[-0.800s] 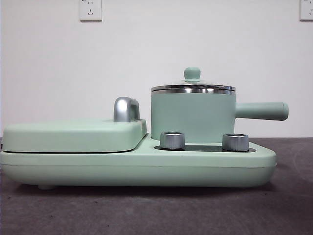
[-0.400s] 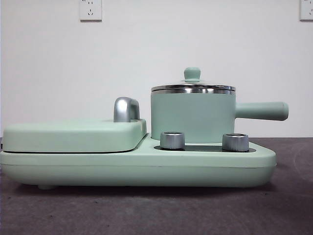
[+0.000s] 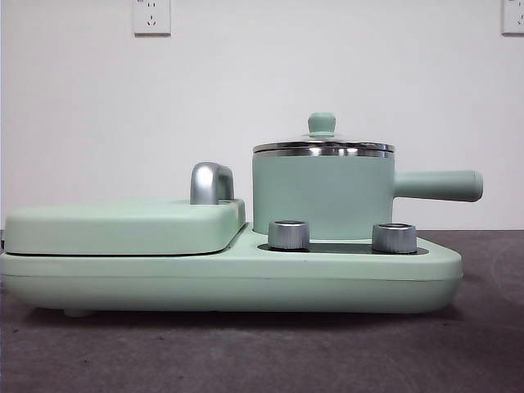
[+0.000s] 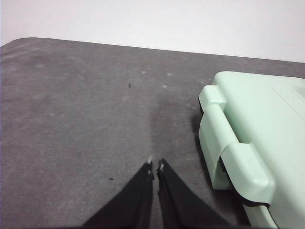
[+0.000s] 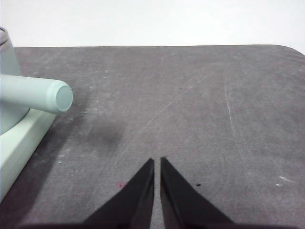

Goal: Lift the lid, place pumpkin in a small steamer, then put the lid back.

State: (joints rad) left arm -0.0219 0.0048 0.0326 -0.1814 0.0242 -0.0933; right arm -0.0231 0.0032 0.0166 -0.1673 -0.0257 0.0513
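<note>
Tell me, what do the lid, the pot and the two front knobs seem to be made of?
Lid: shiny steel rim with a matte mint knob, probably plastic; glass cannot be judged from this level view. Pot: matte mint coating, perhaps over metal. Knobs: silvery, brushed metal look, with ridged sides.

Mint-green small steamer (image 3: 322, 195) wears a shiny steel rim. Its lid (image 3: 322, 142) has a mint knob. Dark grey table (image 4: 76, 119).

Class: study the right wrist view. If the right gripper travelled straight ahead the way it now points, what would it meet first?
Probably nothing but the table: the right gripper points across bare grey surface. The small steamer, with its long handle, lies off to one side, seemingly outside that line.
</note>
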